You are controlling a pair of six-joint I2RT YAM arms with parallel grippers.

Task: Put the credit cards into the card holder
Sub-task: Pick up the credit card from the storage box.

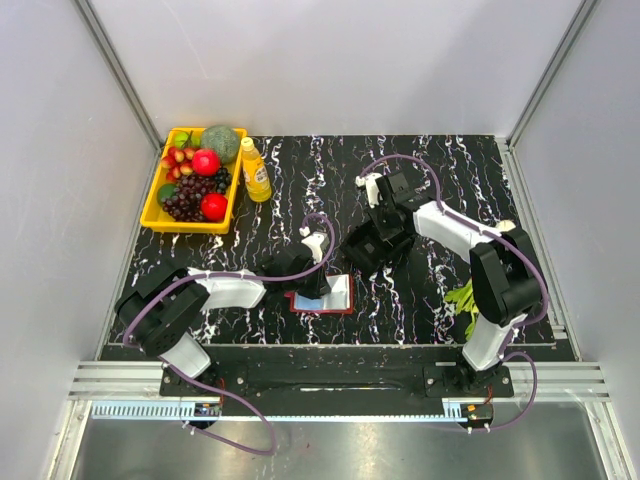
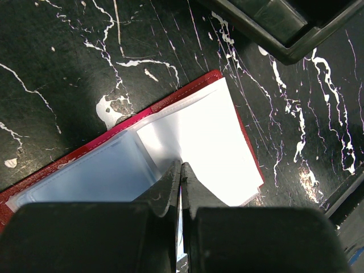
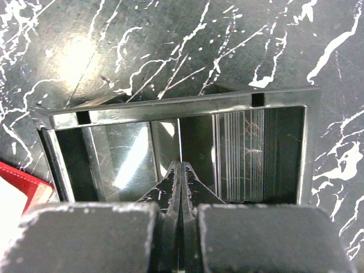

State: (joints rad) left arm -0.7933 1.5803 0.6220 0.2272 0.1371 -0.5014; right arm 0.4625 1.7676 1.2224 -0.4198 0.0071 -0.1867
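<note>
Left claw (image 2: 181,170) was pinched shut on a thin pale leaf of the open red card holder (image 2: 187,90), which lay flat on the table (image 2: 68,62) near the black tray (image 3: 182,105). Right claw (image 3: 181,169) was shut inside that tray with a thin pale edge at its tips; card or not, unclear. Credit cards (image 3: 242,153) stood on edge in the compartment beside it.

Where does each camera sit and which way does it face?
Top external: high behind the robot, looking down at the table; left arm, right arm show.
Left wrist: on the left arm, facing down at the card holder; left tool shows.
Right wrist: on the right arm, facing down into the black tray; right tool shows.
Both wrist views catch tray and holder.
</note>
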